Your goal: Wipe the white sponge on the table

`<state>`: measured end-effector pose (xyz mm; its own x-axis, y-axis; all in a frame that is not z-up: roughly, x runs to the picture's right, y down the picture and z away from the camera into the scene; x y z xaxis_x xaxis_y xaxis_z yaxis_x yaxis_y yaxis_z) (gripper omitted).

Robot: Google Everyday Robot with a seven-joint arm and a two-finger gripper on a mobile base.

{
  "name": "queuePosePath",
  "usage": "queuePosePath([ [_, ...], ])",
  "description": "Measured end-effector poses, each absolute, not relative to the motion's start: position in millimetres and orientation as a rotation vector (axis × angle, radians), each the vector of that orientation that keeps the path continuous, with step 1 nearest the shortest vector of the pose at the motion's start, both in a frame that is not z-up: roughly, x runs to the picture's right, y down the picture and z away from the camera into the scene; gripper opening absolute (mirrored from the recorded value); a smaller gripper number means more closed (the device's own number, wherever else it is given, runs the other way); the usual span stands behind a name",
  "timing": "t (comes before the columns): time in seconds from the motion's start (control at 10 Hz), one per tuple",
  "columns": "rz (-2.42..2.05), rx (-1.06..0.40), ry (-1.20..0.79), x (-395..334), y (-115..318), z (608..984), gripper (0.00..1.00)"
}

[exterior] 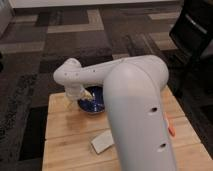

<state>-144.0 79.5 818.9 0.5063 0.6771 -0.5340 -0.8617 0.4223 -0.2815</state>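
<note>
The white sponge point(102, 142) lies flat on the table point(67, 135), near its front edge and left of my big white arm. That arm reaches from the foreground to the far left of the table. My gripper point(78, 97) hangs down from the wrist at the left rim of a blue bowl point(95, 103), well behind the sponge and apart from it. It stands open with nothing seen in its grasp. The arm hides much of the table's middle and right.
The yellowish thing at the blue bowl is my gripper's finger. A small orange object point(171, 128) shows past the arm at the right of the table. Patterned carpet surrounds the table, and a black chair point(196, 30) stands at the far right.
</note>
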Motion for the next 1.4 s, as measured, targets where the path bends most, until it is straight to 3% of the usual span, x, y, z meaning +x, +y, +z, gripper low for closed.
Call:
queuePosePath([
  [1.4,0.991,-0.567,0.364,-144.2,78.3,818.2,0.80],
])
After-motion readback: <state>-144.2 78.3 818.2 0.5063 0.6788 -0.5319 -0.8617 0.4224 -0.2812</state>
